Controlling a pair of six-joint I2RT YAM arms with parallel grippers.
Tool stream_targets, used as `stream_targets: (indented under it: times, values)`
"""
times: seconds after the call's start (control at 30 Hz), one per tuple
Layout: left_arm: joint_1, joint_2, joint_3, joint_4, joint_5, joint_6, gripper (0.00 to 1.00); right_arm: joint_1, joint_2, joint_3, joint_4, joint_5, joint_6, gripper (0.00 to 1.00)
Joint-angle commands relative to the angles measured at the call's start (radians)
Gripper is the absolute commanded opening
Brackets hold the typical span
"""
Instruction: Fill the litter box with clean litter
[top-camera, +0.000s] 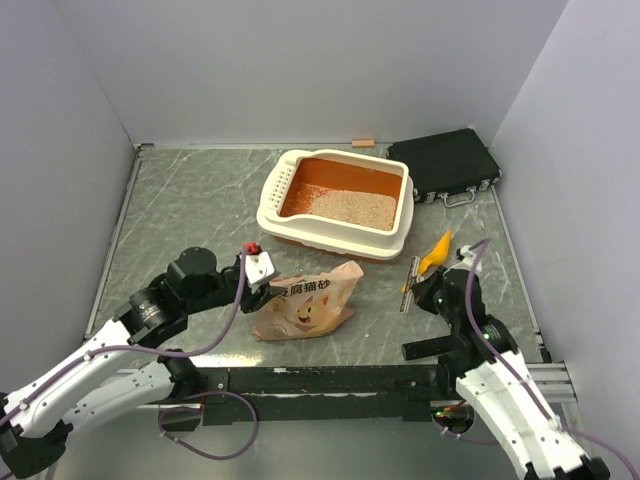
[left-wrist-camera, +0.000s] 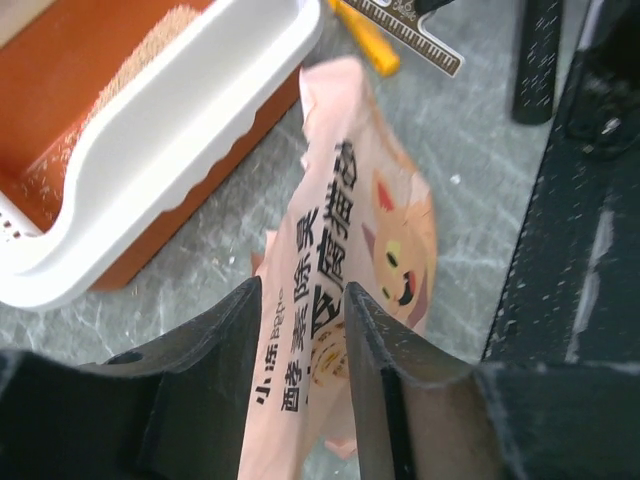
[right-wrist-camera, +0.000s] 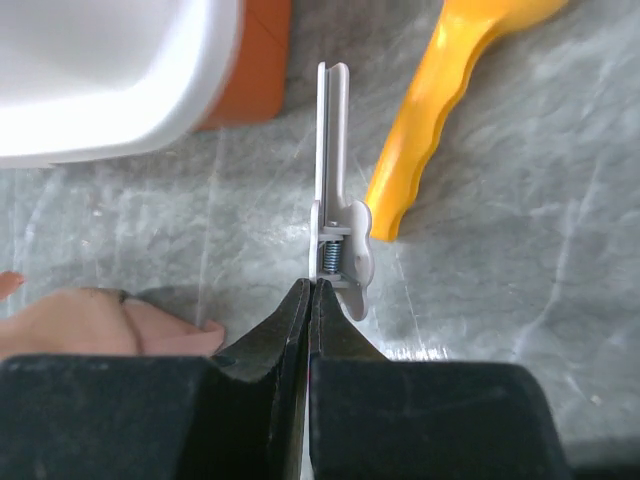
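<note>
The litter box (top-camera: 300, 228), orange with a cream rim, stands at the back middle, and clean litter (top-camera: 350, 208) covers part of its floor. A crumpled tan bag (top-camera: 305, 305) with a cartoon face lies on the table in front of it. My left gripper (left-wrist-camera: 300, 320) is open and is near the bag's (left-wrist-camera: 340, 260) printed upper edge, with nothing between its fingers. My right gripper (right-wrist-camera: 308, 290) is shut. Its tips hold the near end of a white spring clip (right-wrist-camera: 335, 180) above the table.
A yellow scoop (top-camera: 435, 252) lies just right of the clip (top-camera: 410, 272), near the litter box's right corner. A black flat case (top-camera: 445, 163) sits at the back right. Grey walls enclose the table on three sides.
</note>
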Motion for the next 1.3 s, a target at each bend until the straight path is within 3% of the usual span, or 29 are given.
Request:
stream_targets:
  times: [0.0, 0.13, 0.27, 0.4, 0.5, 0.67, 0.93, 1.1, 1.27]
  values:
    - [-0.002, 0.019, 0.111, -0.028, 0.063, -0.083, 0.45, 0.014, -0.093, 0.141, -0.134, 0.064, -0.067, 0.0]
    - [0.0, 0.082, 0.253, -0.057, 0.141, -0.203, 0.49, 0.016, -0.124, 0.246, -0.07, -0.109, -0.205, 0.0]
    - [0.0, 0.14, 0.318, -0.006, 0.229, -0.357, 0.48, 0.016, -0.067, 0.339, 0.001, -0.479, -0.306, 0.0]
    - [0.0, 0.107, 0.261, 0.166, 0.227, -0.547, 0.5, 0.017, -0.042, 0.394, 0.094, -0.702, -0.357, 0.0]
    - [0.0, 0.091, 0.218, 0.292, 0.23, -0.653, 0.52, 0.02, -0.045, 0.422, 0.131, -0.782, -0.377, 0.0]
    - [0.0, 0.076, 0.148, 0.476, 0.215, -0.811, 0.53, 0.031, -0.01, 0.448, 0.274, -1.033, -0.299, 0.0]
    - [0.0, 0.068, 0.095, 0.594, 0.155, -0.918, 0.52, 0.163, 0.065, 0.469, 0.407, -1.001, -0.234, 0.0]
    - [-0.002, 0.076, 0.088, 0.613, 0.151, -0.905, 0.5, 0.341, 0.139, 0.517, 0.383, -0.84, -0.289, 0.0]
    - [-0.002, 0.071, 0.089, 0.579, 0.132, -0.882, 0.47, 0.413, 0.202, 0.537, 0.409, -0.755, -0.294, 0.0]
